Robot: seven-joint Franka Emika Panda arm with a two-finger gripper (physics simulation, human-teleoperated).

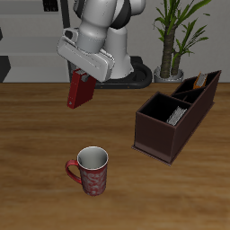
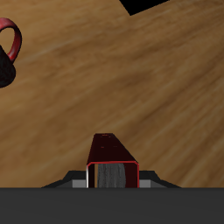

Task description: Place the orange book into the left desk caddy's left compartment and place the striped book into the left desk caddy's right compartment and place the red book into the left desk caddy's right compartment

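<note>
**Red book in my grip, hanging above the table**

So here's me: my arm (image 1: pixel 106 22) is leaning forward from the back of the table and my gripper (image 1: pixel 85 74) points down, tipped a bit. My jaws are clamped on the red book (image 1: pixel 81 91), pinching its upper end, so they're only as far apart as the book is thick. The book dangles below my fingers, slanted, clear of the wooden table (image 1: pixel 36 135). From my wrist camera I see the same red book (image 2: pixel 112 163) poking out from between my fingers, pale page edge facing me, with bare wood under it.

Around me: the left desk caddy (image 1: pixel 166 128) sits on the table at about 4 o'clock from the book in the overhead view, well apart from it. The striped book (image 1: pixel 178 114) stands in its front left compartment (image 1: pixel 166 110), and the orange book (image 1: pixel 201 81) shows in the back right compartment (image 1: pixel 195 89). A red patterned mug (image 1: pixel 90 171) stands at roughly 6 o'clock from my book, nearer the front edge. A potted plant (image 1: pixel 176 31) is behind the caddy. Nothing sits between the book and the caddy.
</note>
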